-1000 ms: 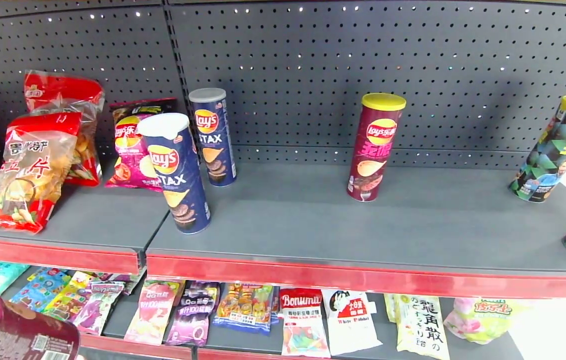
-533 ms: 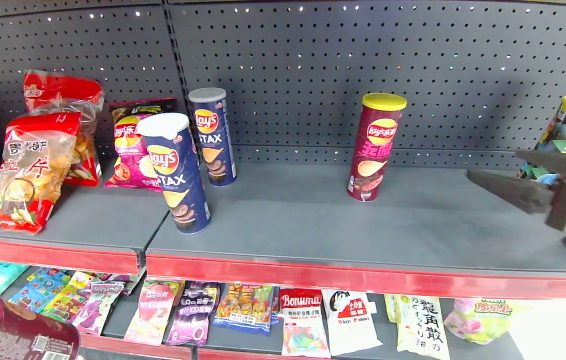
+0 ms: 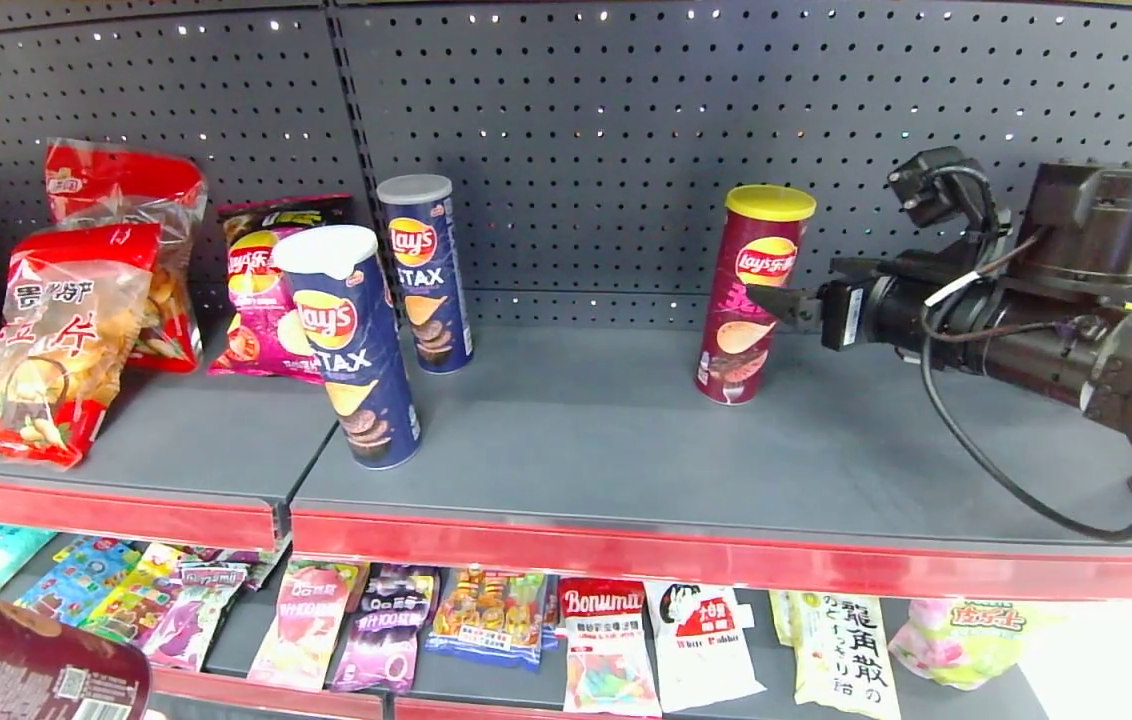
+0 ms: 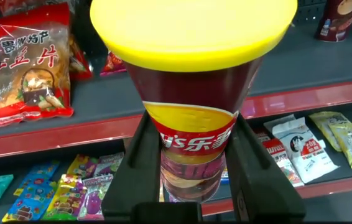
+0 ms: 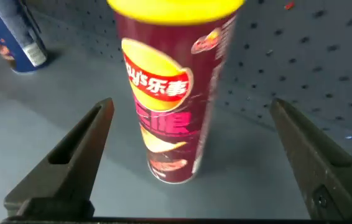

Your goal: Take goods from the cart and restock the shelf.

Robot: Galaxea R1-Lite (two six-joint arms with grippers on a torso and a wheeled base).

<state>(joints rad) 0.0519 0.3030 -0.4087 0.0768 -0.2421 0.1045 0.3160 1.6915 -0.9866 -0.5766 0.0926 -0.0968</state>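
— Well, where is the right claw (image 5: 190, 106)?
— Up at the upper shelf (image 3: 576, 450), spread wide, one finger on either side of the maroon can (image 3: 754, 295) with the yellow lid. There is a gap on both sides, so it is not gripping.
— And that can?
— It is upright, near the back of the shelf by the pegboard, right of the middle. The arm comes at it from the right.
— The left claw (image 4: 193, 162)?
— Low, in front of the shelving, clamped on a second can (image 4: 191, 74) of the same kind, yellow lid towards its wrist camera. The dark red corner at the bottom left from the head is probably that same can, though I can't be sure from there.
— What else is on the shelf?
— Two blue cans (image 3: 351, 345) sit left of the middle, the nearer one upright and the other behind it. Further left is a red snack bag (image 3: 51, 345), with more bags behind it. The lower shelf (image 3: 256, 620) has a row of small packets (image 3: 606, 640) lying flat.
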